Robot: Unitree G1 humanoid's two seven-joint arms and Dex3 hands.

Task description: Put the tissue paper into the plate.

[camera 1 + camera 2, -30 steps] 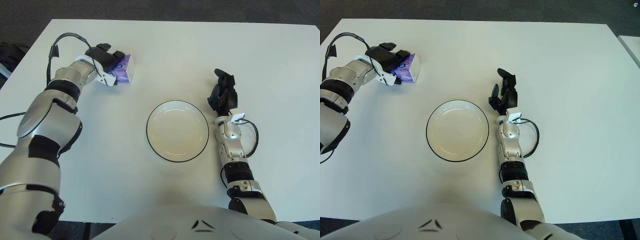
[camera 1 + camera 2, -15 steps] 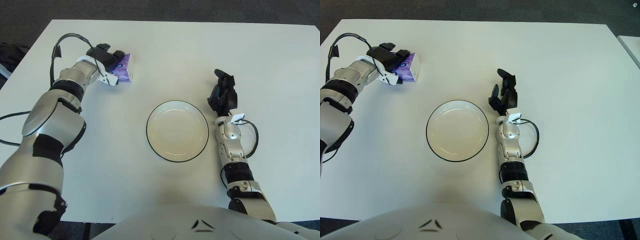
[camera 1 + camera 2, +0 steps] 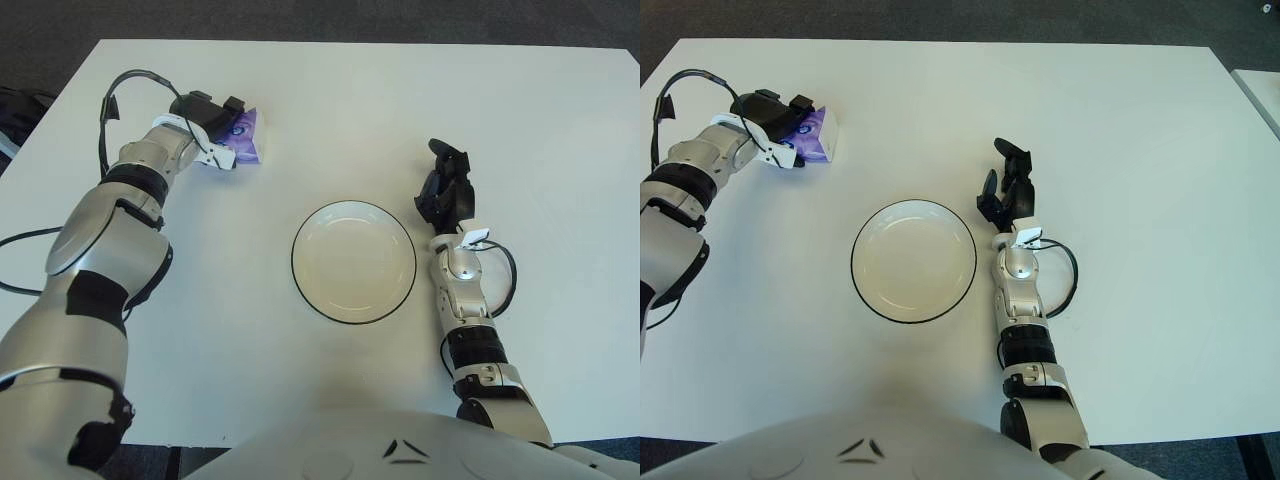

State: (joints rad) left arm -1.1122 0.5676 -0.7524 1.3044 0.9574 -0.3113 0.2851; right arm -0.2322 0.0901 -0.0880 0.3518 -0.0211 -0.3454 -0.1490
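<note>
One tissue pack [image 3: 245,137] in left robot hand [image 3: 208,120] | one plate [image 3: 354,262] | right robot hand [image 3: 445,187] beside plate

Silver arm shells with black joint bands, black three-fingered hands, black looping wrist cables

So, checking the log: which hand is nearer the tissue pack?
Left. The left hand is on the tissue pack, fingers around it; the right hand shows right of the plate.
</note>
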